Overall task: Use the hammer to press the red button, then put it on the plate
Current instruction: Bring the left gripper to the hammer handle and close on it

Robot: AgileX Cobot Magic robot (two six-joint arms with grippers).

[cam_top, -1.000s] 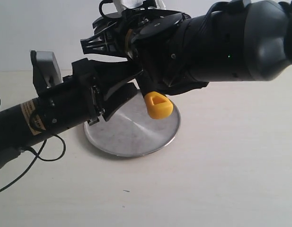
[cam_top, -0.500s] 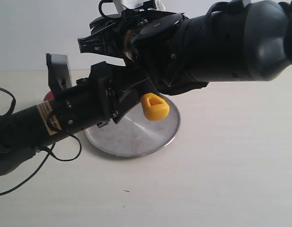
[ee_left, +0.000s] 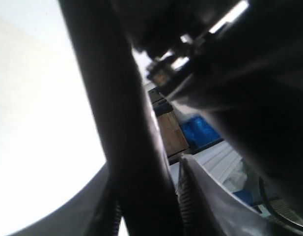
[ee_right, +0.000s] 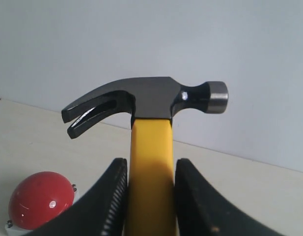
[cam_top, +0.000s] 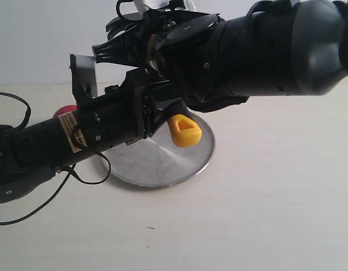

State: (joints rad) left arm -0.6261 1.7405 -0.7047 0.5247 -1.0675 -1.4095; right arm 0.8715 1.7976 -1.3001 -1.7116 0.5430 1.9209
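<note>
While right gripper point(ee_right: 147, 172) clamps the hammer point(ee_right: 150, 97), its head juts beyond; left gripper point(cam_top: 159, 110) — unclear.

Right gripper point(ee_right: 150, 169) clamped on hammer point(ee_right: 146, 98) handle, 2 fingers flanking it. Left arm point(cam_top: 61, 138) extends beneath right arm point(cam_top: 264, 51); left gripper point(cam_top: 157, 110) state unclear.

Red button point(cam_top: 65, 109) left of plate point(cam_top: 162, 164)
</note>
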